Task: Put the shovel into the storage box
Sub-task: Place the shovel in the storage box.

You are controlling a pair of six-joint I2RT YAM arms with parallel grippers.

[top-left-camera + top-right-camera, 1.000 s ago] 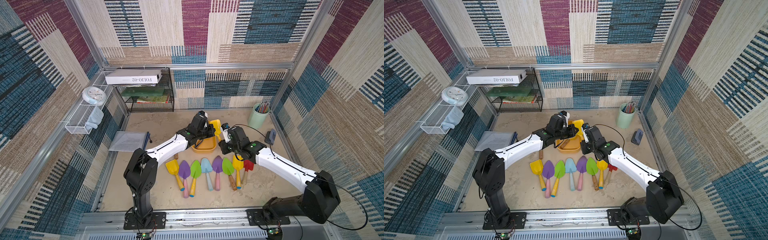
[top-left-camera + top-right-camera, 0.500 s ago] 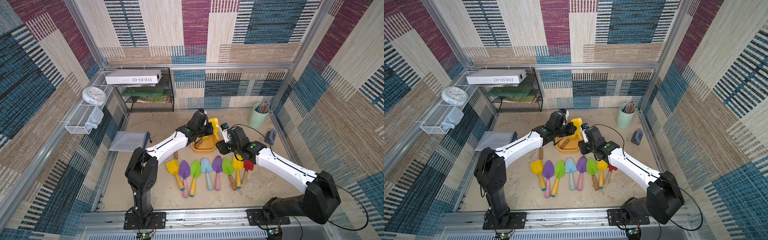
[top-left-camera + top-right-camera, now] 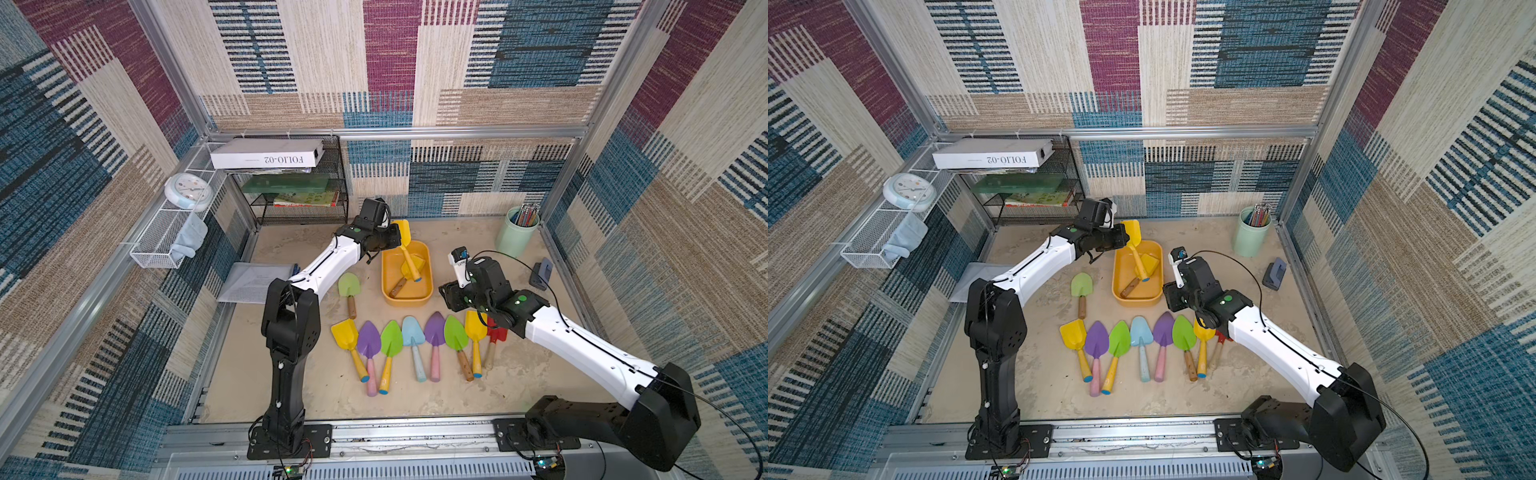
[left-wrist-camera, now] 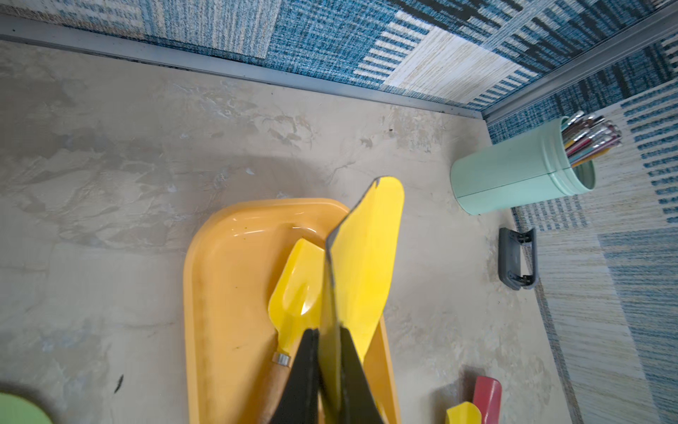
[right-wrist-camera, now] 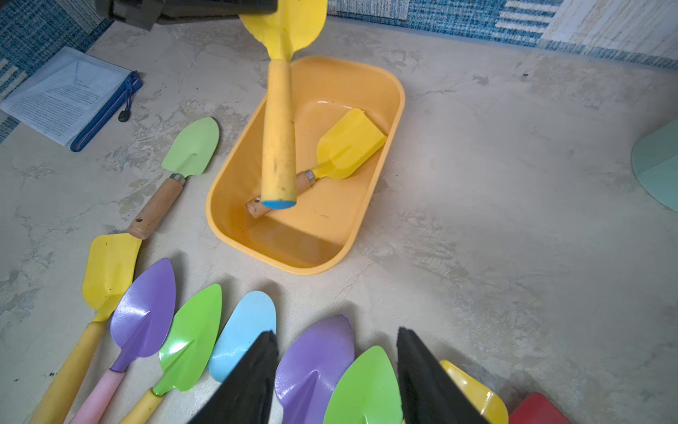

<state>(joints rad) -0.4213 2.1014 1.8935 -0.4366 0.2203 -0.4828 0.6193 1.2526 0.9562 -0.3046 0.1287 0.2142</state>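
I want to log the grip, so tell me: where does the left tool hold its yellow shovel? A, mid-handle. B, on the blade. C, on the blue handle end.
B: the left tool is shut on the blade of the shovel, and the handle points down, blue end lowest, toward the box.

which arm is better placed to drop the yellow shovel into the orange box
Left. The left gripper is shut on the yellow shovel by its blade, the handle hanging tilted over the storage box, above the shovel already inside. The right gripper is open and empty over the row of shovels.
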